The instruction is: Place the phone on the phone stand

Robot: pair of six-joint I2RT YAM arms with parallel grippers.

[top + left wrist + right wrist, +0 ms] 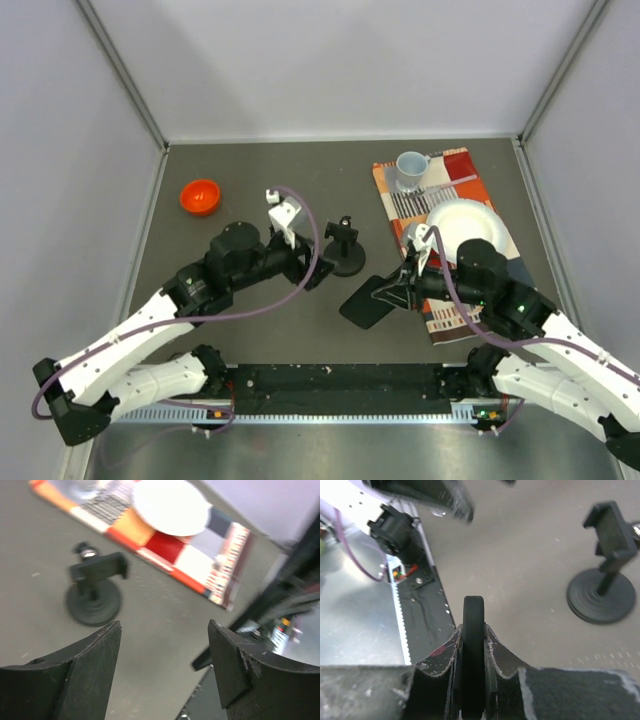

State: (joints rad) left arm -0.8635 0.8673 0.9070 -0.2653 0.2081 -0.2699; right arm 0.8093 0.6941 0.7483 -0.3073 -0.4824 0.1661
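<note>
Top external view: a dark grey table [262, 335] carries everything, with both arms reaching in from the near edge. Just behind the right pincer [400, 291] lies a patterned cloth [470, 172] in red, orange and white; the arm covers its near corner. A white plate [466, 224] sits on the cloth close behind that pincer, and a pale cup [410, 168] stands further back.

The right pincer is clamped on the phone [366, 303], which juts out ahead of it as a dark slab tilted over the table. From the right wrist camera the phone [473, 611] shows only edge-on, squeezed between the fingers of the pincer [473, 630]; its face is hidden.

The phone stand [346, 250] stands upright on the table between the two pincers, its cradle bare. The left pincer [320, 268] is high above the table, clear of its disc base. The left wrist camera shows this pincer [165, 630] spread wide and holding nothing, with the stand [95, 587] ahead and to one side, blurred.

A small orange bowl [200, 196] rests well apart, beyond the left arm.
</note>
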